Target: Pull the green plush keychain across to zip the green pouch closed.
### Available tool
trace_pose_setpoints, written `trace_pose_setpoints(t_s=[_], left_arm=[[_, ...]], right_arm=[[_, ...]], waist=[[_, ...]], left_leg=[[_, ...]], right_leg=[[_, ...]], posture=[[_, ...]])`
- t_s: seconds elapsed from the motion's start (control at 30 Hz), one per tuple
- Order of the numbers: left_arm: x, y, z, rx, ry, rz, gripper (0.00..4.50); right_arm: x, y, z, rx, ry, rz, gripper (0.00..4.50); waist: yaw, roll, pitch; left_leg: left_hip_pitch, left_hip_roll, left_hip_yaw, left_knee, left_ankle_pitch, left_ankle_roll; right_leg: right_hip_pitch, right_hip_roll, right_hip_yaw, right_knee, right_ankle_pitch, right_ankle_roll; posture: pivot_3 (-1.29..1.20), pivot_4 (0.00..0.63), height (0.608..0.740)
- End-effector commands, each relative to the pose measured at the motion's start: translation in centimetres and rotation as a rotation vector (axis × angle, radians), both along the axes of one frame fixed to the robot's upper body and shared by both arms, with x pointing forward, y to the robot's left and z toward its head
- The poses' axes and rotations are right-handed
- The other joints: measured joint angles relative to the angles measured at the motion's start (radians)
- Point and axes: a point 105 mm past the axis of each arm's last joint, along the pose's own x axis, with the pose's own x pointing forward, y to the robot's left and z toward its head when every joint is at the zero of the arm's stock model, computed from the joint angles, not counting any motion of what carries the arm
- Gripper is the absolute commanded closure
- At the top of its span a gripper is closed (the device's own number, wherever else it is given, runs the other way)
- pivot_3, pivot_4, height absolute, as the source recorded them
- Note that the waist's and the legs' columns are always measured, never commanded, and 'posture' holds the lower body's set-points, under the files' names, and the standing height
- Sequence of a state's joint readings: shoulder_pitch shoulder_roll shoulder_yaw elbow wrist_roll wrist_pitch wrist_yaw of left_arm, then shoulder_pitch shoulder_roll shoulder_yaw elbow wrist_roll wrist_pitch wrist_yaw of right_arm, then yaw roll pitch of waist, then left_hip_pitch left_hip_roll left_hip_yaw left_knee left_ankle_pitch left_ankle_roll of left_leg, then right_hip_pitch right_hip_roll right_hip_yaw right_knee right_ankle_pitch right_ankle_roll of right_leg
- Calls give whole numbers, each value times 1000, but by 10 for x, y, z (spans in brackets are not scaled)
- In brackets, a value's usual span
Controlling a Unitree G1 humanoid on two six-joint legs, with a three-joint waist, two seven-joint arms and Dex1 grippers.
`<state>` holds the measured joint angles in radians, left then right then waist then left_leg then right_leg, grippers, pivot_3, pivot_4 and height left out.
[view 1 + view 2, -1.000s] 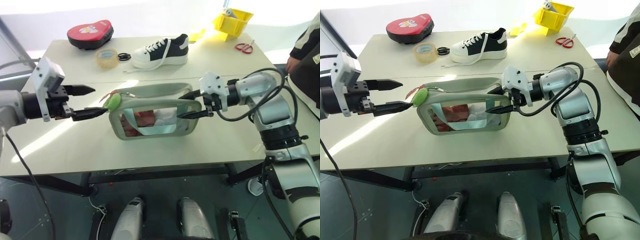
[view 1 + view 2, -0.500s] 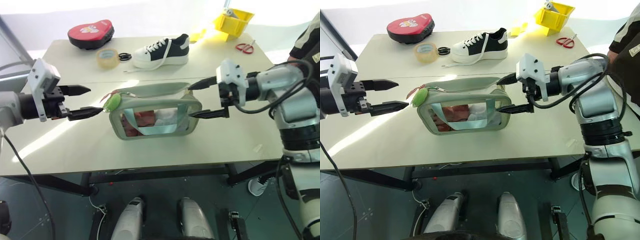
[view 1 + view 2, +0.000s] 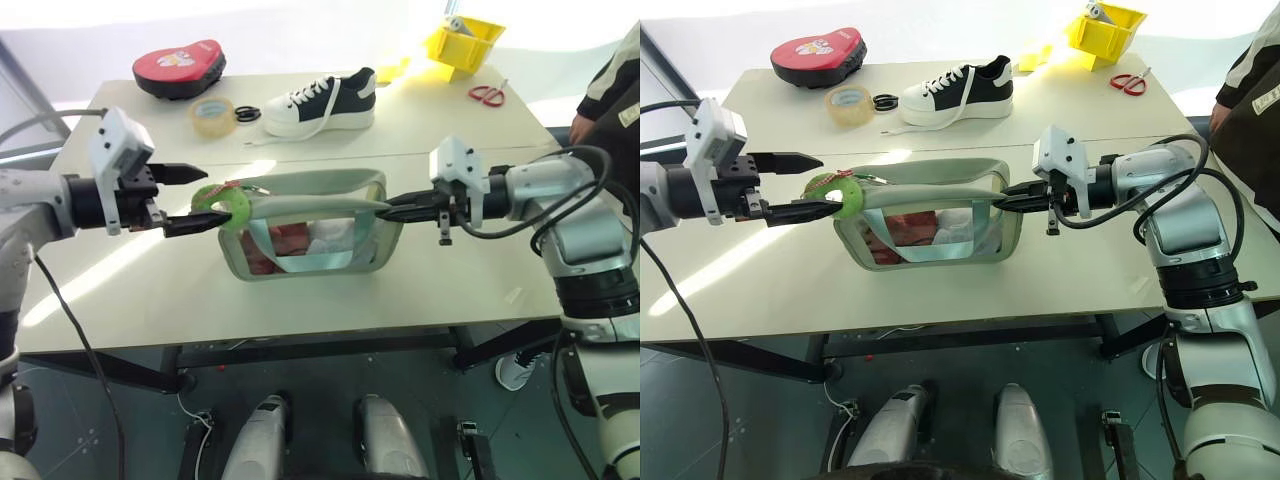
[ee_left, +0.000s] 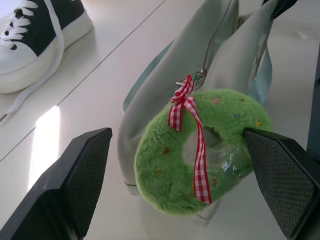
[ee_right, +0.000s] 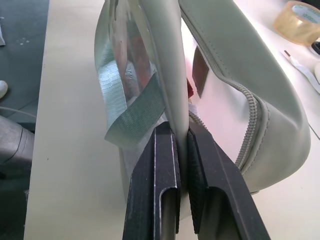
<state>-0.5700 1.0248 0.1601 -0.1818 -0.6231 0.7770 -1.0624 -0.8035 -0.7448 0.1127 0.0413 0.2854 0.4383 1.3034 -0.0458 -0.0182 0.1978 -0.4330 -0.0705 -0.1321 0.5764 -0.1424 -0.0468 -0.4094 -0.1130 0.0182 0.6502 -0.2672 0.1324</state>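
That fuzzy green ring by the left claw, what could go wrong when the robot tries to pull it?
The left claw is open around the green ring without gripping it, so closing badly could catch the checked ribbon instead. The right claw pinches just a thin edge of the pouch; a hard pull might slip it free or drag the pouch along the table.
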Motion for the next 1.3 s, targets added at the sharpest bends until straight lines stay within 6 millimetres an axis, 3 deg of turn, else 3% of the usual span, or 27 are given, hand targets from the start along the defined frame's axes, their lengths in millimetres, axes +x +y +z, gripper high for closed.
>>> trace_pose_setpoints(t_s=[0.03, 0.37, 0.7, 0.8, 0.97, 1.03, 1.2, 1.3], left_arm=[[-6, -1, 0, 35, -14, -30, 0], [13, 28, 21, 36, -120, 79, 0], [9, 9, -2, 24, -47, 15, 0], [11, 7, -5, 10, -38, 20, 863], [14, 6, -1, -13, -52, 32, 3310], [17, 4, 10, -39, -80, 35, 4351], [16, -12, 48, -169, -113, -22, 4433], [14, -30, 54, -201, -97, -92, 4433]], right_arm=[[-6, 8, 11, 24, -37, 37, 4449], [-3, 7, 12, 18, -52, 29, 4449], [0, 9, 14, 17, -61, 32, 4449], [1, 9, 15, 16, -68, 28, 4500], [3, 7, 17, 18, -76, 19, 4500], [4, 6, 17, 18, -79, 15, 4500], [5, 5, 17, 17, -81, 9, 4500], [6, 4, 18, 17, -84, 6, 4500]], waist=[[1, 0, 0], [1, 0, 0], [2, 0, 0], [2, 0, 0], [2, 0, 0], [4, 0, 0], [6, -1, 0], [3, -1, 0]], left_leg=[[0, 0, 0, 0, 0, 0], [0, 0, 0, 0, 0, 0], [0, 0, 0, 0, 0, 0], [0, 0, 0, 0, 0, 0], [0, 0, 0, 0, 0, 0], [0, 0, 0, 0, 0, 0], [0, -1, -1, 1, 0, 0], [0, -1, 0, 1, 0, 0]], right_leg=[[0, 0, 0, 0, 0, 0], [0, 0, 0, 0, 0, 0], [0, 0, 0, 0, 0, 0], [0, 0, 0, 0, 0, 0], [0, 0, 0, 0, 0, 0], [0, 0, 0, 0, 0, 0], [1, 0, -1, -1, 0, 0], [1, 0, -1, -1, 0, 1]], posture=[[0, 150, 740], [0, 150, 740], [0, 150, 740], [0, 150, 740], [0, 150, 740], [0, 150, 740], [0, 150, 740], [0, 150, 740]])
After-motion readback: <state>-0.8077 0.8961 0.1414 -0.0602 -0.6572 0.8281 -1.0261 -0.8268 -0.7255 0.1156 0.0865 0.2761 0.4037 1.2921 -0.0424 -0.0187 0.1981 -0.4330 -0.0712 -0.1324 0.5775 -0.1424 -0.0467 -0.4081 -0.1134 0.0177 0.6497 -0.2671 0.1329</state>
